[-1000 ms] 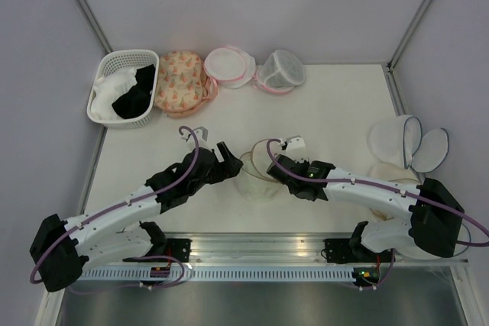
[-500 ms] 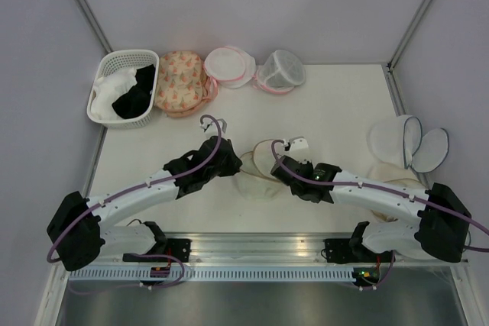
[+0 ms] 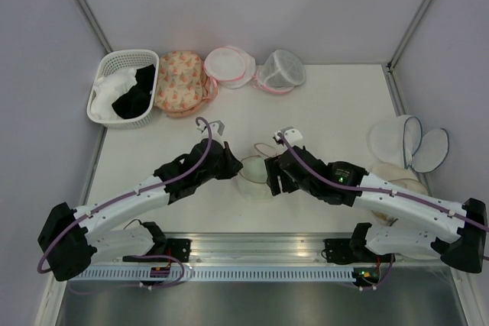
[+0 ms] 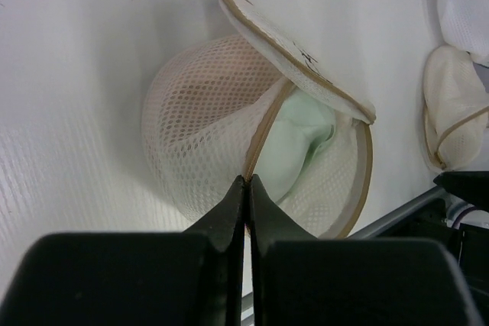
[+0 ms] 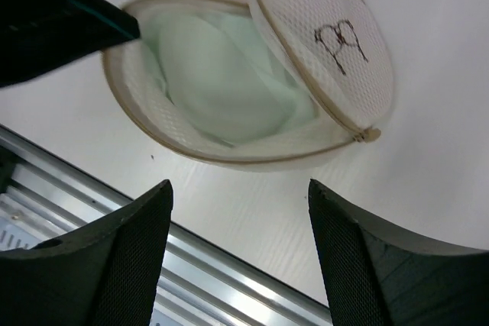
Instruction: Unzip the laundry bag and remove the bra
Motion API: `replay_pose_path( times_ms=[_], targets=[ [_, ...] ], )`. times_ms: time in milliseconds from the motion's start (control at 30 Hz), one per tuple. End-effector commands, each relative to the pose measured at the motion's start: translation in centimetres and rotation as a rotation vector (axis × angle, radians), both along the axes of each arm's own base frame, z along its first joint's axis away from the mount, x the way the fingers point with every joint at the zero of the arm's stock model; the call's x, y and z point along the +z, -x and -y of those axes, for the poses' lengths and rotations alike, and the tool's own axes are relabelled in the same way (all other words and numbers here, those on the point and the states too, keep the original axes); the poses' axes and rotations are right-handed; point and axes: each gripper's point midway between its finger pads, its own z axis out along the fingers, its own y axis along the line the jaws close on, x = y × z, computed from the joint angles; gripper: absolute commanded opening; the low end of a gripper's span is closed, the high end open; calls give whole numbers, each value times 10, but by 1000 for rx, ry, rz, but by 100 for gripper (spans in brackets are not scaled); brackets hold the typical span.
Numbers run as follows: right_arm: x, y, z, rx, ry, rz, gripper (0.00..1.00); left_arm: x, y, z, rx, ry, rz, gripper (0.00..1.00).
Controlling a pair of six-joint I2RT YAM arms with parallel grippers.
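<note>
The laundry bag [image 3: 254, 169] lies unzipped at the table's middle, its lid with the black drawing [image 5: 321, 36] flipped up. Inside shows the bra [image 5: 221, 66], a pale soft moulded cup, also seen in the left wrist view [image 4: 298, 143]. My left gripper [image 4: 247, 181] is shut on the bag's beige zip trim at the left rim of the opening [image 3: 233, 164]. My right gripper [image 5: 241, 185] is open, hovering just near of the bag's front rim with nothing between its fingers [image 3: 273, 177].
A white basket [image 3: 105, 74] with white and black garments stands at the back left. Beside it are a peach floral bag [image 3: 182, 82] and two pink-trimmed round bags [image 3: 229, 66]. Dark-trimmed mesh bags [image 3: 405, 143] lie at right. A metal rail [image 3: 252, 250] runs along the near edge.
My left gripper moved in and shut on the bag's rim. My right gripper opened, let go of the bag and rose.
</note>
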Motion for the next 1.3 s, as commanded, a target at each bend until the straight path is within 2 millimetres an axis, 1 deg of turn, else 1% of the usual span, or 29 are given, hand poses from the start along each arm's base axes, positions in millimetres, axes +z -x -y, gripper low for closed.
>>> replay_pose_path(
  times_ms=[0, 33, 67, 100, 133, 167, 200, 233, 333, 400, 467, 567, 600, 633, 700, 800, 933, 1000, 1067, 1100, 1133, 1267],
  targets=[
    [27, -9, -20, 48, -53, 58, 76, 12, 5, 10, -30, 93, 9, 2],
    [32, -15, -22, 32, -47, 71, 76, 13, 7, 10, -33, 104, 8, 2],
    [24, -21, -25, 18, -5, 70, 75, 12, 8, 12, -40, 107, 4, 2],
    [30, -27, -31, 9, -11, 83, 74, 11, 10, 12, -43, 111, -2, 2],
    [31, -32, -34, -1, 0, 90, 73, 12, 10, 13, -44, 117, -6, 2],
    [24, -37, -40, -4, 31, 85, 70, 11, 12, 14, -48, 121, -12, 2],
    [33, -43, -49, -1, 13, 104, 67, 9, 13, 14, -46, 123, -20, 2],
    [29, -47, -55, -1, 24, 102, 61, 7, 15, 15, -46, 123, -26, 2],
    [29, -54, -75, 19, 4, 103, 55, 1, 19, 15, -44, 128, -45, 2],
    [24, -58, -79, 16, 11, 93, 53, -4, 21, 12, -36, 123, -52, 2],
    [12, -59, -80, -1, 29, 74, 54, -6, 22, 9, -22, 125, -53, 2],
    [-11, -60, -75, -17, 55, 42, 54, -9, 24, 1, 6, 125, -53, 2],
    [-25, -59, -70, -20, 73, 22, 55, -10, 25, -2, 12, 126, -54, 2],
    [-32, -59, -72, -15, 71, 11, 56, -12, 26, -3, 17, 121, -59, 2],
    [-47, -60, -66, -19, 85, -7, 59, -16, 26, -6, 27, 111, -66, 2],
    [-66, -57, -64, 0, 105, -42, 68, -21, 28, -9, 32, 97, -78, 2],
    [-87, -51, -67, 42, 113, -96, 83, -25, 30, -11, 41, 95, -89, 2],
    [-96, -44, -73, 78, 91, -126, 85, -28, 30, -12, 46, 92, -94, 2],
    [-102, -40, -75, 88, 72, -141, 85, -30, 30, -13, 50, 90, -97, 2],
    [-108, -36, -75, 91, 61, -156, 84, -32, 31, -14, 52, 88, -101, 2],
    [-114, -35, -75, 90, 61, -168, 79, -32, 31, -14, 52, 87, -102, 2],
    [-135, -27, -74, 83, 65, -218, 70, -37, 33, -15, 57, 85, -114, 2]
  ],
)
